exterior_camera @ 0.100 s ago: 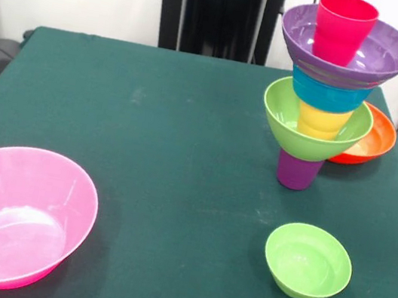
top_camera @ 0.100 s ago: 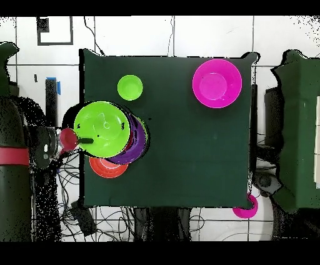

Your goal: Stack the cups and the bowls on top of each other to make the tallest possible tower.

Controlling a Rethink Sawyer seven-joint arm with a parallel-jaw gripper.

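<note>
Purple cup point(exterior_camera @ 0.100 s ago: 298, 172) anchors the tower point(exterior_camera @ 0.100 s ago: 329, 90) at the table's 2 o'clock, with cups spacing the bowls to gain height. A spare green bowl point(exterior_camera @ 0.100 s ago: 308, 261) waits at 5 o'clock and a pink bowl point(exterior_camera @ 0.100 s ago: 12, 216) at 8. The claw is closed.

The tower point(exterior_camera @ 0.100 s ago: 324, 101) stands near the bench's point(exterior_camera @ 0.100 s ago: 172, 129) far right corner, a bowl point(exterior_camera @ 0.100 s ago: 372, 140) just behind it. A small bowl point(exterior_camera @ 0.100 s ago: 308, 261) sits nearer the front edge; the large bowl point(exterior_camera @ 0.100 s ago: 12, 217) is at the front left corner.
</note>
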